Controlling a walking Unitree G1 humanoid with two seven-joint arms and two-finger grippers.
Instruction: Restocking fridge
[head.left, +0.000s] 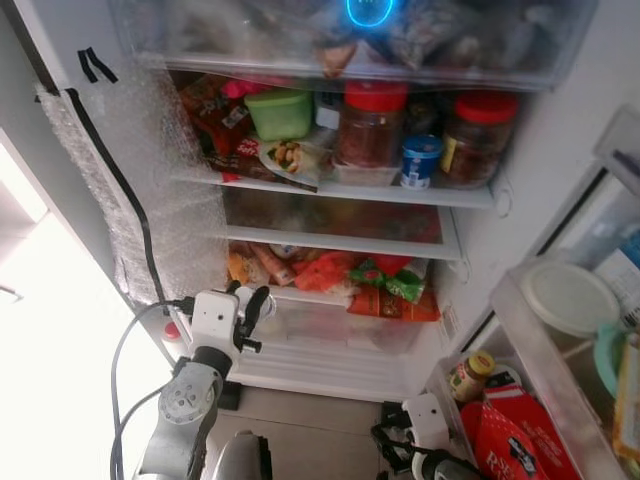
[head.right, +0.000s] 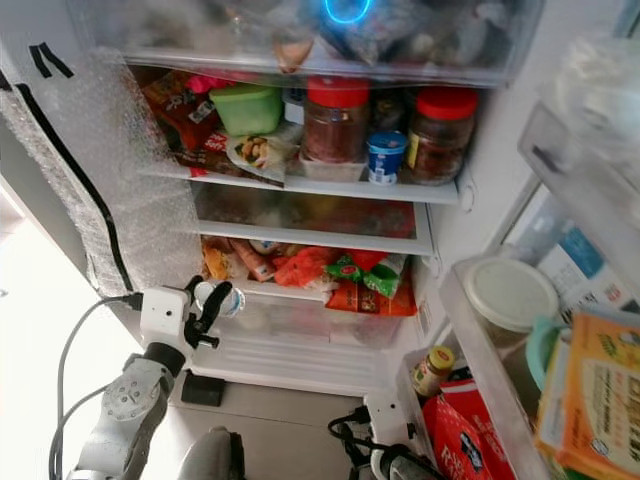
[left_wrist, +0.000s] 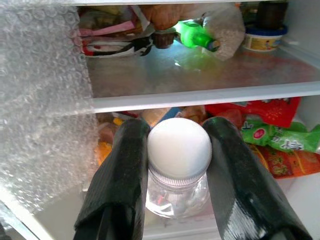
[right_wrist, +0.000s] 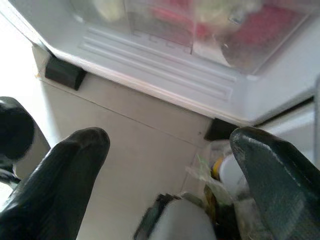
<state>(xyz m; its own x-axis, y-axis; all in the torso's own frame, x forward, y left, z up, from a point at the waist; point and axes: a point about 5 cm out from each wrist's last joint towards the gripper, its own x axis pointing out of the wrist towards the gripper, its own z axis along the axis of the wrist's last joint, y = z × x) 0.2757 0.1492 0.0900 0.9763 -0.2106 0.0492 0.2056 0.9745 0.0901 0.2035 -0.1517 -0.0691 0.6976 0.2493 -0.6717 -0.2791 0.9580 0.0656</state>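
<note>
A small clear bottle (left_wrist: 177, 170) (white cap, see-through body) sits clamped between the left gripper's (left_wrist: 175, 175) fingers (left_wrist: 122, 180), held before the open fridge's (head.left: 480, 250) lower shelf (left_wrist: 200, 95). The right gripper (right_wrist: 165, 175) hangs low over the floor (right_wrist: 130, 145), fingers wide apart, touching nothing.

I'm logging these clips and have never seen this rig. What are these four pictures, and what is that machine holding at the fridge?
A humanoid robot stands before an open fridge. The two wide pictures come from its head camera; the two close ones from cameras on its wrists. Its left gripper is shut on a small clear bottle with a white cap, held up near the lower shelves. The right gripper hangs open, low above the floor. The white fridge shelf holds two red-lidded jars, a green tub and a small blue-and-white cup.
</note>
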